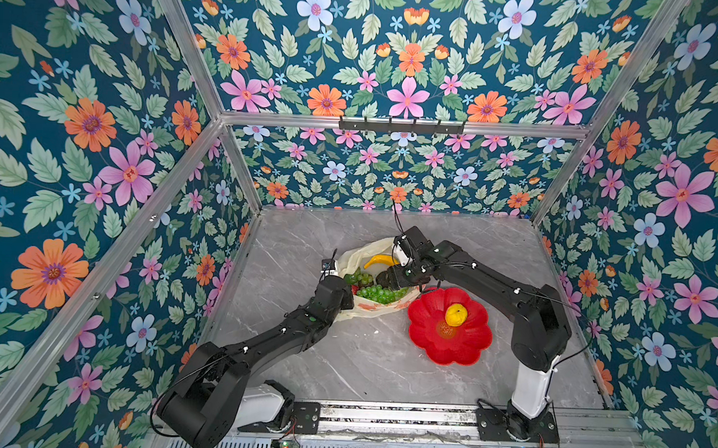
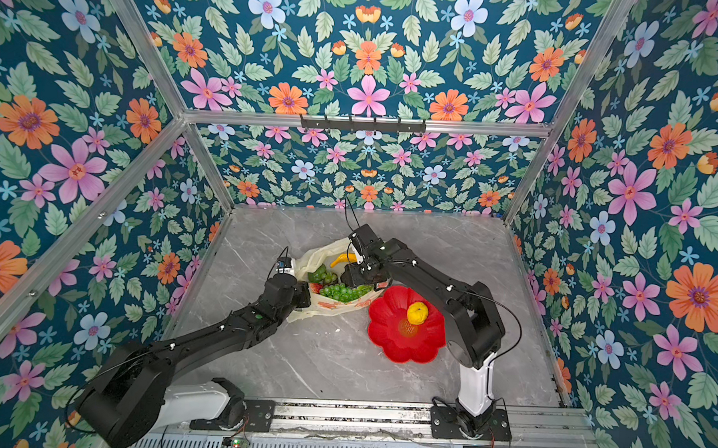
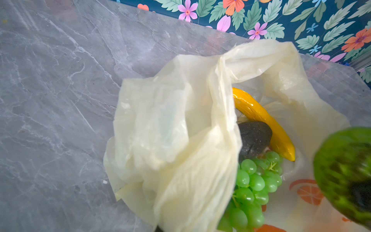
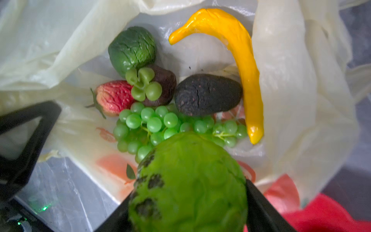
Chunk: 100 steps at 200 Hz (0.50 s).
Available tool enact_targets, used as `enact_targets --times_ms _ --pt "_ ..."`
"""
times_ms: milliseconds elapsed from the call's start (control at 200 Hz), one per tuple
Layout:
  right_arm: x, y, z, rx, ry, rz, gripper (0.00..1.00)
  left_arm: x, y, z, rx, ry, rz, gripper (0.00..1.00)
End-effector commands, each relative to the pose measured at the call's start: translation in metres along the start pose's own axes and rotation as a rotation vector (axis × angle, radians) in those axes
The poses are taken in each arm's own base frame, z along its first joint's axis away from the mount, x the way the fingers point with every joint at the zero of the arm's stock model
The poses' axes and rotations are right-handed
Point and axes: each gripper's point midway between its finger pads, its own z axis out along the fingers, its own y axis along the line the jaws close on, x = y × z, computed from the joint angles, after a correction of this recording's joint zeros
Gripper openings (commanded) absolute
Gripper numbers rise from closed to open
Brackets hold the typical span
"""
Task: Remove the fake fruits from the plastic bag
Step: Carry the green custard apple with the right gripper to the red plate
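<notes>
The cream plastic bag (image 1: 370,250) lies open in the middle of the table in both top views. My left gripper (image 1: 348,296) is shut on its near-left rim; bag folds (image 3: 176,140) hide the jaws in the left wrist view. My right gripper (image 4: 188,204) holds the bumpy bright green fruit (image 4: 188,180), just above the bag's mouth. Inside lie a banana (image 4: 241,60), a dark avocado (image 4: 207,94), green grapes (image 4: 152,124), a strawberry (image 4: 114,97) and a dark green fruit (image 4: 132,50). A lemon (image 1: 455,314) rests on the red plate (image 1: 464,346).
The red flower-shaped plate touches the bag's right side, under my right forearm. A dark purple fruit with a green cap (image 4: 162,86) also sits in the bag. Bare marble table (image 1: 343,357) spreads in front, and floral walls enclose three sides.
</notes>
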Motion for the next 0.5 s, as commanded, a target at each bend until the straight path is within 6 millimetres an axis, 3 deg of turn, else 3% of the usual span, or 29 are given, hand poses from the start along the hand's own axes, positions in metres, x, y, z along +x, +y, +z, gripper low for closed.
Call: enact_targets --times_ms 0,240,495 --pt "0.044 -0.03 -0.016 0.185 0.138 -0.022 0.7 -0.005 0.002 0.001 -0.019 -0.018 0.044 0.0" --pt "0.119 -0.064 -0.039 0.419 0.366 -0.02 0.7 -0.004 0.007 0.005 -0.043 -0.028 0.092 0.0" --pt "0.158 -0.091 -0.051 0.58 0.503 0.043 0.7 0.0 0.007 0.006 -0.032 -0.032 0.092 0.0"
